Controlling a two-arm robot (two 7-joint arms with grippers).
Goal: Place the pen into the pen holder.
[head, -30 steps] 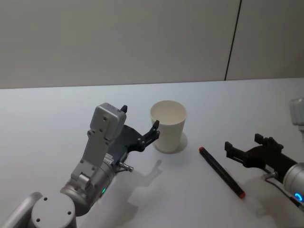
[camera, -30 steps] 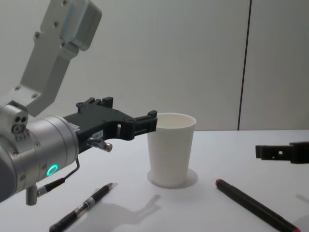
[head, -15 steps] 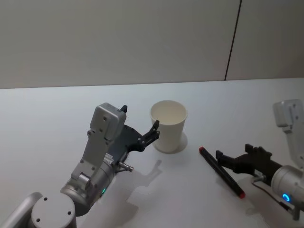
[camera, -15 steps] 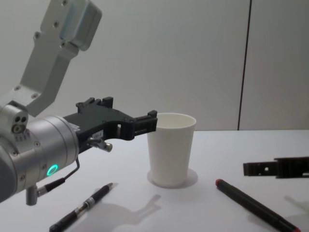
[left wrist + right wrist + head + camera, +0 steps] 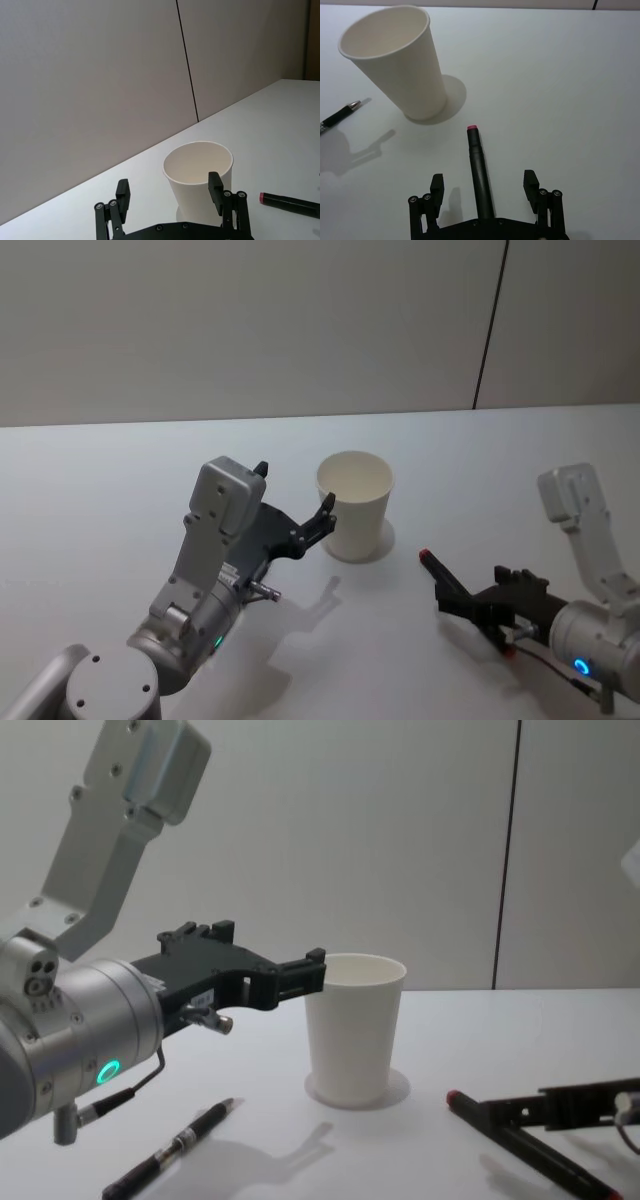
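On table (image 5: 100,500), right of pen holder (image 5: 355,505): found pen (image 5: 475,145) lying flat, red end toward pen holder | saw right gripper (image 5: 483,180) low over pen, jaws wide apart astride barrel, holding nothing | saw left gripper (image 5: 169,186) raised just left of pen holder, jaws wide, empty | noted ballpoint (image 5: 170,1152) lying beneath it.

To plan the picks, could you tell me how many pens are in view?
2: a red-tipped pen between the right gripper's open fingers, and a silver-tipped pen beneath the left arm.
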